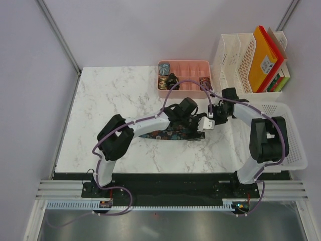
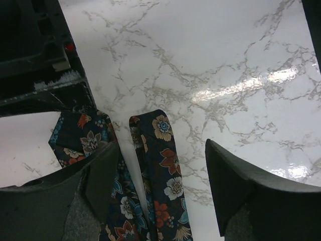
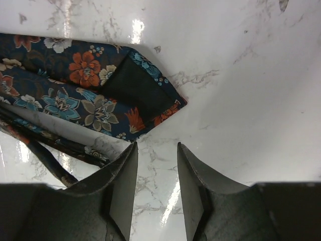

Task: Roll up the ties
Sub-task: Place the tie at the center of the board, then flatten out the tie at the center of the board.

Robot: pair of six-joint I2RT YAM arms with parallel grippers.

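A dark navy tie [image 1: 168,134] with red, blue and white flowers lies flat on the marble table. In the left wrist view its narrow end [image 2: 161,160] and wide end [image 2: 80,138] lie side by side. My left gripper [image 2: 160,145] is open and straddles the narrow end; it also shows in the top view [image 1: 192,122]. My right gripper [image 3: 156,148] is open and empty over bare marble, just short of the tie's pointed wide tip [image 3: 135,93], whose dark lining shows; it also shows in the top view [image 1: 205,125]. Rolled ties [image 1: 164,69] sit in the pink tray [image 1: 193,88].
A white file rack with orange and yellow books [image 1: 261,57] stands at the back right. A white mesh basket [image 1: 293,145] lies along the right edge, under the right arm. Grey walls close in the table's back and sides.
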